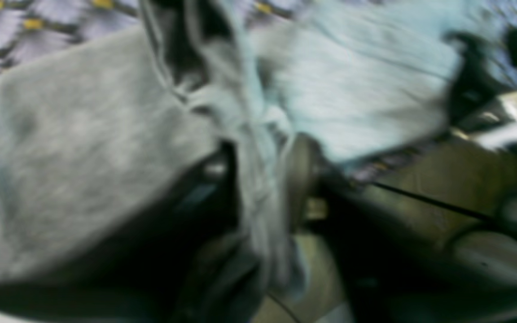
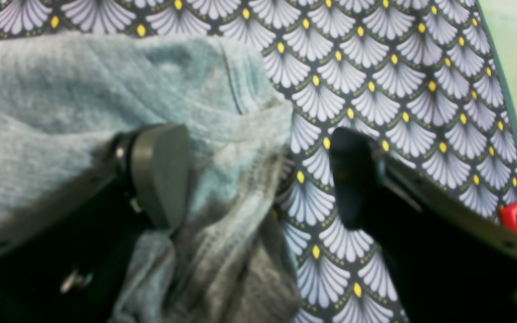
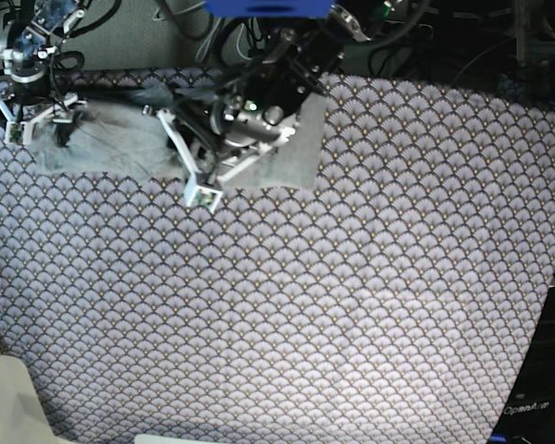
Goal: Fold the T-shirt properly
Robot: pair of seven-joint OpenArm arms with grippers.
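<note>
The light grey T-shirt (image 3: 111, 143) lies at the far left of the table, partly bunched. My left gripper (image 3: 206, 185) is over its middle. The blurred left wrist view shows a bunched fold of the T-shirt (image 1: 83, 148) between the fingers (image 1: 301, 175), and the gripper (image 1: 263, 179) is partly open. My right gripper (image 3: 32, 120) is at the shirt's left end. In the right wrist view it (image 2: 258, 175) is open. One finger (image 2: 159, 175) hovers above the T-shirt (image 2: 61, 89), and the shirt's edge lies between the fingers.
A purple-grey scallop-patterned cloth (image 3: 305, 305) covers the whole table and also shows in the right wrist view (image 2: 397, 80). Cables and dark equipment (image 3: 425, 37) stand behind the far edge. A pale surface (image 3: 5, 398) shows at the near left corner.
</note>
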